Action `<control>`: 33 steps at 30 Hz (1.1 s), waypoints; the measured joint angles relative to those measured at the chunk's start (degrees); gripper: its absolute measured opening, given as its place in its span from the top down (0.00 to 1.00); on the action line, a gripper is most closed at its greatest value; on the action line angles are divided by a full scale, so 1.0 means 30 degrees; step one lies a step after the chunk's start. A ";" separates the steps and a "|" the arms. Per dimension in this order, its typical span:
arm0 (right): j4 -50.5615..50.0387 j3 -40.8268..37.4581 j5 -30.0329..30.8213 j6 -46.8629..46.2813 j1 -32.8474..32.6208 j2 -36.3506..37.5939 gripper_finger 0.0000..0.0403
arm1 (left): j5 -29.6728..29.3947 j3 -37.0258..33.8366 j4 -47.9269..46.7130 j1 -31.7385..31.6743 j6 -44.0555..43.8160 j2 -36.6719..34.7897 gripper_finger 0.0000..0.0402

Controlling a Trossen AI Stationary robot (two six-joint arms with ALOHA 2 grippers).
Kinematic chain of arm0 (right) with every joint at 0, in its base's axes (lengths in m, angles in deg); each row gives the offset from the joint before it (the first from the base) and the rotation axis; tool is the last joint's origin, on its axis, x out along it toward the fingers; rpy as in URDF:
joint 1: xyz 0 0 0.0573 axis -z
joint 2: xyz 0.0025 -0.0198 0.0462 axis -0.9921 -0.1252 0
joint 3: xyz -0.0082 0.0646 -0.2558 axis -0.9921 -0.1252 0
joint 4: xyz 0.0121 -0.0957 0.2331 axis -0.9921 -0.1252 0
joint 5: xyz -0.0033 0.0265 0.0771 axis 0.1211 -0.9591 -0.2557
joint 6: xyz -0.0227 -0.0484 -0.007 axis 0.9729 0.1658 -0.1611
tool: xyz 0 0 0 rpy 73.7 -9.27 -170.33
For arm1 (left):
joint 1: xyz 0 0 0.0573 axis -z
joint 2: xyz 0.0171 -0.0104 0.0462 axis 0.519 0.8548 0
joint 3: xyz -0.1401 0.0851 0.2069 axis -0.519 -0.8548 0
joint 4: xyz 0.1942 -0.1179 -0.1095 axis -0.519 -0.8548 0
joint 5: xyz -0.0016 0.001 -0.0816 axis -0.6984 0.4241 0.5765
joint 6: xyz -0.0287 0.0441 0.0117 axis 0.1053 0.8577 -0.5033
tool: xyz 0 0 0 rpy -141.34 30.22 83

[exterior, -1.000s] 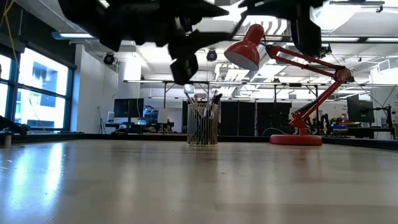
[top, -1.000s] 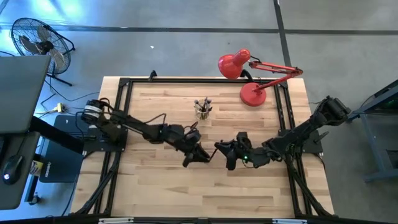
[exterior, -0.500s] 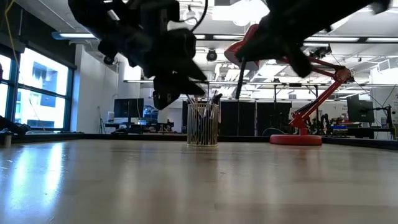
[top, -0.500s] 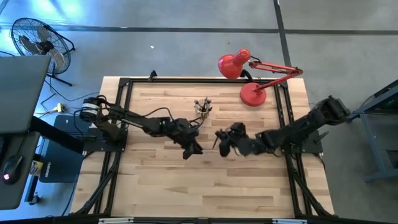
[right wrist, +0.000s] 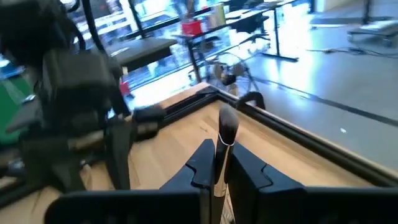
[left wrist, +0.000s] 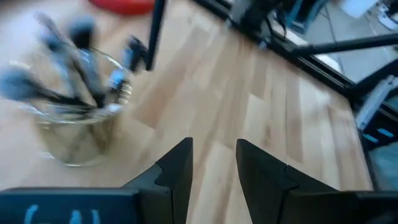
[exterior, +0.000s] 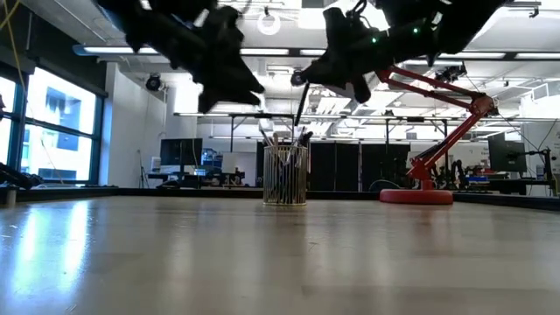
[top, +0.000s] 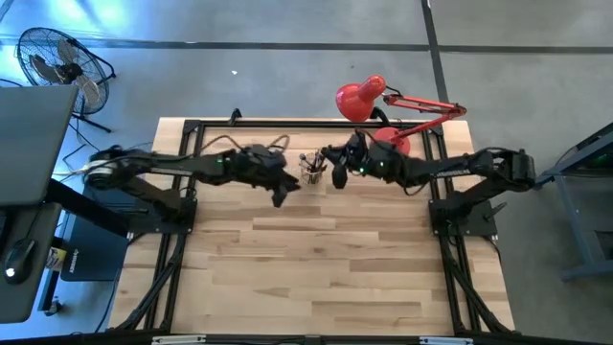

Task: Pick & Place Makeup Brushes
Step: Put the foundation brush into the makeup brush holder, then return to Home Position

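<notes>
A small clear glass cup (top: 312, 171) stands near the table's far edge with several makeup brushes (left wrist: 68, 68) upright in it, bristles up. My right gripper (top: 337, 172) hovers just right of the cup, shut on one more makeup brush (right wrist: 227, 127), whose thin dark handle (exterior: 300, 109) points down above the cup. My left gripper (top: 281, 195) hangs just left of and nearer than the cup, open with nothing between its fingers (left wrist: 214, 168). My right gripper pinches the brush's shaft just below the silver ferrule (right wrist: 221, 163) between its two fingers. It comes nearly level from the table's right, and the fingers lie across the brush. The brush is lifted clear and roughly upright, bristle head above the fingers and handle end below, over the cup.
A red desk lamp (top: 369, 101) stands at the far right, its round base (top: 390, 146) close behind my right arm. A black frame rail (top: 192, 129) runs round the table's far and side edges. Bare wood (top: 316, 268) lies toward the near edge.
Both grippers have swung from the table's middle toward the far edge, to either side of the cup. My right gripper has carried the brush along, rolling so that the handle now points down over the cup. My left gripper has stayed open.
</notes>
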 joint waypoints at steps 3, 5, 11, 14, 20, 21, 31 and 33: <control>-0.0541 0.0599 -0.1892 0.1250 0.0906 -0.0116 0.96 | -0.0979 -0.0848 -0.0031 -0.0246 0.0844 -0.2028 0.70; -0.0628 0.1092 -0.2427 0.2325 0.1181 -0.0312 0.96 | -0.1400 -0.1433 0.0042 -0.0466 0.1291 -0.3441 0.70; -0.2525 0.3201 -0.2894 0.5503 0.1352 -0.2611 0.96 | -0.3301 -0.3038 0.0069 -0.0499 0.1355 -0.6954 0.70; -0.4087 0.4178 -0.2861 0.6378 0.1394 -0.4104 0.96 | -0.4090 -0.3550 0.0043 -0.0499 0.1081 -0.8087 0.70; -0.4348 0.4793 -0.3652 0.6436 0.1883 -0.6135 0.96 | -0.4564 -0.4100 -0.0122 -0.0474 -0.0008 -0.9061 0.70; -0.4398 0.4789 -0.3688 0.6433 0.1977 -0.6314 0.96 | -0.4504 -0.4100 -0.0074 -0.0470 -0.0117 -0.9048 0.70; -0.5053 0.4778 -0.3909 0.6287 0.2231 -0.6238 0.77 | -0.4409 -0.4098 -0.0051 -0.0477 -0.0166 -0.9032 0.70; -0.5059 0.4789 -0.3915 0.6287 0.2226 -0.5828 0.73 | -0.4415 -0.4092 -0.0176 -0.0477 -0.0166 -0.9032 0.70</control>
